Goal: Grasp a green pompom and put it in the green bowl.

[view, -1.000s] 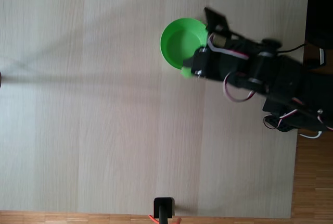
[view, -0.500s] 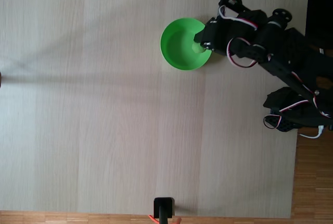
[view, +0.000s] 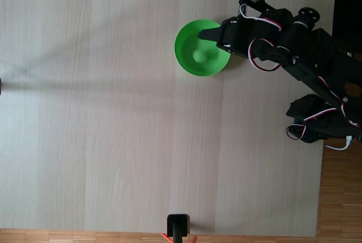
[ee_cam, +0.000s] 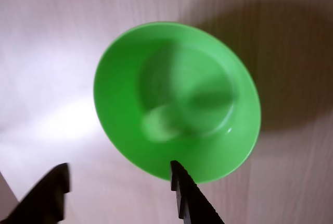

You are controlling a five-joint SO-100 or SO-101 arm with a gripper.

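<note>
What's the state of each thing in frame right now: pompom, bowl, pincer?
green pompom: lying inside the bowl, free of the pincer.
green bowl: upright on the table, holding the pompom.
pincer: open, nothing between its fingers, above the bowl's edge.
table: bare light wood around the bowl.

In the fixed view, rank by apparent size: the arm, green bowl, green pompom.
1. Arm, largest, though raised nearer the camera.
2. Green bowl.
3. Green pompom, a small pale blur inside the bowl.

Green bowl (ee_cam: pixel 130 146) (blurred pompom (ee_cam: pixel 162 122) inside) above 2 parted gripper (ee_cam: pixel 117 182) fingers
</note>
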